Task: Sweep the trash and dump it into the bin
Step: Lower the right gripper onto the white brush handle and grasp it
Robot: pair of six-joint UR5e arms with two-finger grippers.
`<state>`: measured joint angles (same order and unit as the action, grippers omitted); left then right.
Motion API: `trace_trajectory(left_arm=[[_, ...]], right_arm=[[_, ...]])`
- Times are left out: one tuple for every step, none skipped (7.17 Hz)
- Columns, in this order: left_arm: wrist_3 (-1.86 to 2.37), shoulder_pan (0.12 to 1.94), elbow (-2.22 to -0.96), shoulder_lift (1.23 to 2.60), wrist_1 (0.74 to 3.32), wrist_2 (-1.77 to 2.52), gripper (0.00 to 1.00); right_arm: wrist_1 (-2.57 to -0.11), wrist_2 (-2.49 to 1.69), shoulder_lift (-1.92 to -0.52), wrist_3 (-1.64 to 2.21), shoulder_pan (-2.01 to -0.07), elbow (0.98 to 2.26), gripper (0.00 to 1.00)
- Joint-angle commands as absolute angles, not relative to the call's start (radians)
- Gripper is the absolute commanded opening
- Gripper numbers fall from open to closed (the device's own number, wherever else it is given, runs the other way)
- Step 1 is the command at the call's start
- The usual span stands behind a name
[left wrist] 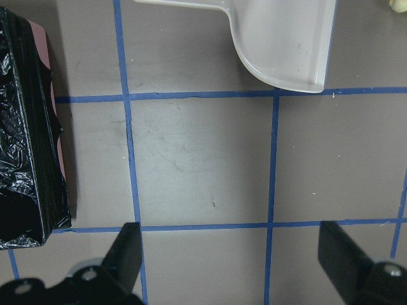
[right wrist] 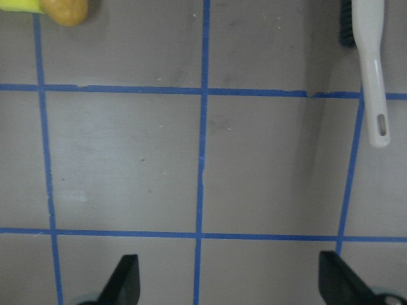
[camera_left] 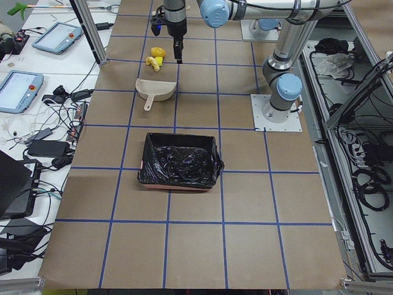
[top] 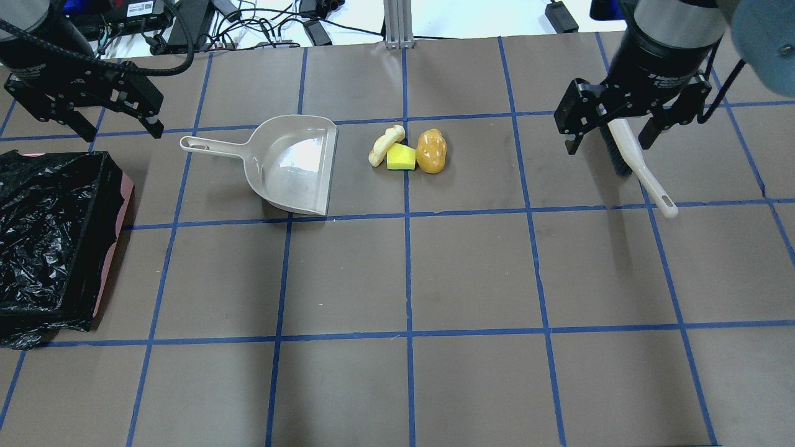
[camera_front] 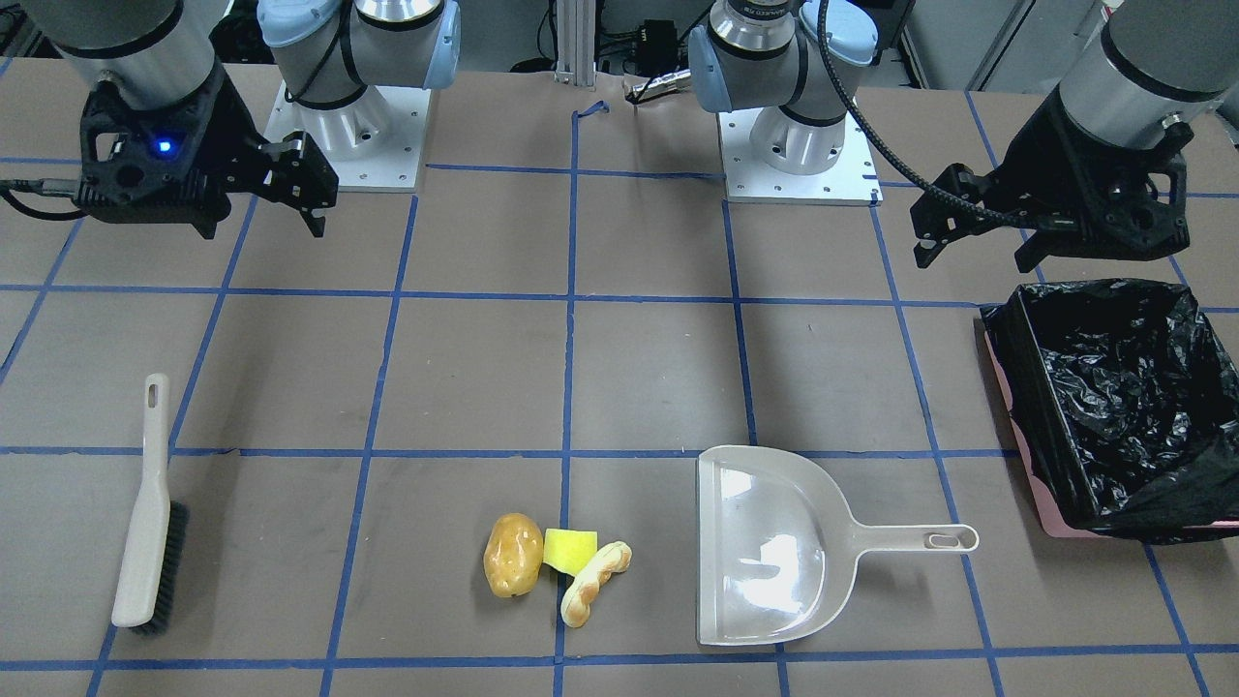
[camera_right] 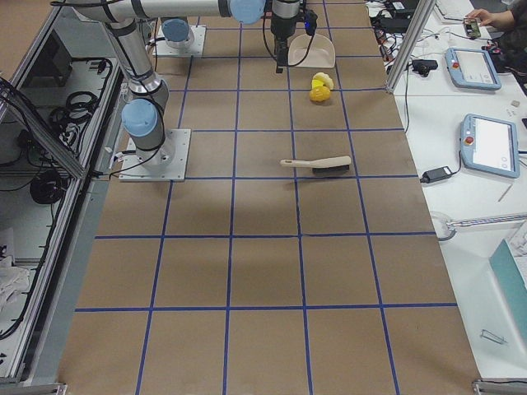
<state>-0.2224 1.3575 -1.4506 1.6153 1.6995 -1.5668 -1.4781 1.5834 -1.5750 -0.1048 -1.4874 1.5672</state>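
Note:
The trash lies in one cluster: a golden-brown potato lump, a yellow-green wedge and a tan croissant. The bin, lined with a black bag, stands at the table's left end. My left gripper hovers open and empty between the bin and the dustpan handle. My right gripper hovers open and empty above the brush. Both wrist views show the fingers spread wide over bare table.
A beige dustpan lies flat, its mouth facing the trash and its handle toward the bin. A beige brush with dark bristles lies on the right side. Blue tape lines grid the brown table.

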Motion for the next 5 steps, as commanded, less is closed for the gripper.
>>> trace_trajectory(left_arm=[[-0.222, 1.358, -1.451, 1.615, 1.700, -1.566, 1.00], [-0.222, 1.358, -1.450, 1.615, 1.700, -1.566, 1.00], [-0.222, 1.358, -1.451, 1.615, 1.700, -1.566, 1.00], [-0.222, 1.356, -1.450, 1.615, 1.700, -1.566, 1.00], [-0.222, 1.356, -1.451, 1.615, 1.700, -1.566, 1.00]], right_arm=[[-1.553, 1.661, -1.568, -0.137, -1.344, 1.650, 0.99], [-1.609, 1.661, -1.563, -0.176, -1.323, 1.696, 0.99], [-1.726, 1.663, -1.556, -0.302, -1.319, 1.739, 0.99], [-1.808, 1.663, -1.536, -0.380, -1.299, 1.777, 0.99], [-1.825, 1.655, -1.513, -0.411, -1.264, 1.792, 0.99]])
